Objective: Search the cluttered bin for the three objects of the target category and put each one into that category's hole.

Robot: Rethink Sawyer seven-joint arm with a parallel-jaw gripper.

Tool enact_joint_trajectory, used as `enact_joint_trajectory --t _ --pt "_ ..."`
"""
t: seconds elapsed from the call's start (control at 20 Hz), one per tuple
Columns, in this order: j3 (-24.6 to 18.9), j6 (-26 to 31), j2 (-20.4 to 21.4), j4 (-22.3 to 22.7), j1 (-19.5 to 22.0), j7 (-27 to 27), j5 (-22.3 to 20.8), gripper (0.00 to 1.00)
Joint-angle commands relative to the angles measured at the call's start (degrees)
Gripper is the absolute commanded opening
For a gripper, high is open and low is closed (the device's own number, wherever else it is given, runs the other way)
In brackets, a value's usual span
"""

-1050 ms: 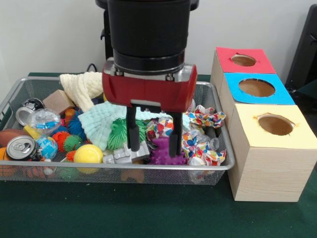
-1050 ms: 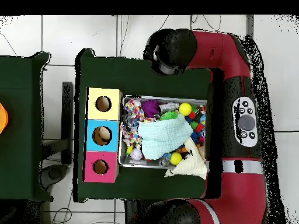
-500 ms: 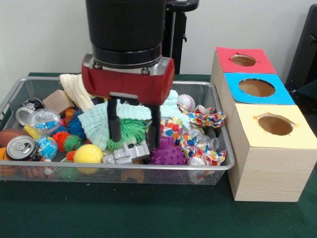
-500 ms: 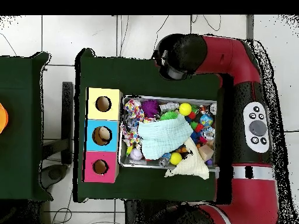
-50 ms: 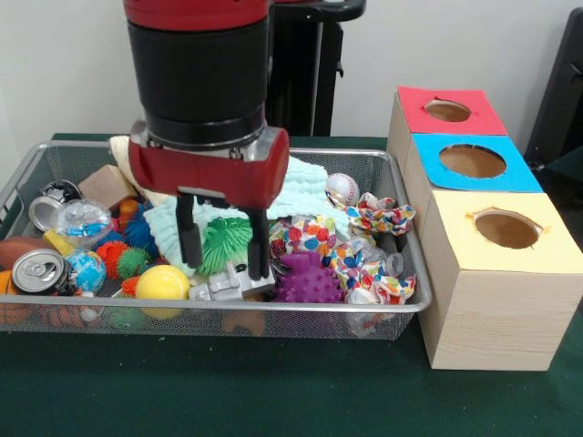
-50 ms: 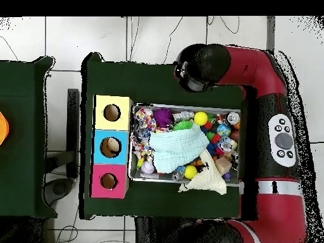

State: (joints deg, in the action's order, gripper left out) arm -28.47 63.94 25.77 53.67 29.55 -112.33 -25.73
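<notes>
A wire mesh bin [image 5: 301,319] [image 6: 132,172] holds mixed clutter. My gripper [image 5: 223,244] hangs open in front of it, above the table. Its two black fingers [image 5: 189,232] hang short of the bin, only lined up in the front view with a green spiky ball [image 5: 228,238] and a grey toy [image 5: 230,286]; they touch neither. A purple spiky ball [image 5: 308,280] [image 6: 163,116] appears just right of the gripper, a yellow ball [image 5: 162,282] [image 6: 200,118] just left. A mint cloth [image 5: 305,193] [image 6: 179,150] covers the middle. Three boxes with holes stand beside the bin: red [image 5: 446,111], blue [image 5: 472,161], yellow [image 5: 506,228].
A cream cloth [image 6: 204,180] drapes over a bin corner. A baseball [image 5: 342,188], crumpled colourful wrappers [image 5: 364,259], a drink can [image 5: 38,270], a globe ball [image 5: 88,270] and a wooden block [image 5: 107,185] also lie in the bin. The arm [image 6: 278,136] curves around the bin.
In the front view the gripper has swung left across the bin, from in front of the purple spiky ball to in front of the green one. It stayed open and holds nothing.
</notes>
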Motion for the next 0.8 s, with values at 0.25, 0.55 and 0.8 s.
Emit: enact_joint_trajectory --t 0.25,0.55,0.8 --pt "-0.7 -4.7 -4.0 6.2 0.1 15.0 -3.9 1.0" --pt "-0.6 -4.7 -4.5 5.8 -0.8 14.3 -4.1 1.0" --pt "-0.6 -4.7 -4.7 5.7 -0.9 14.6 -4.3 1.0"
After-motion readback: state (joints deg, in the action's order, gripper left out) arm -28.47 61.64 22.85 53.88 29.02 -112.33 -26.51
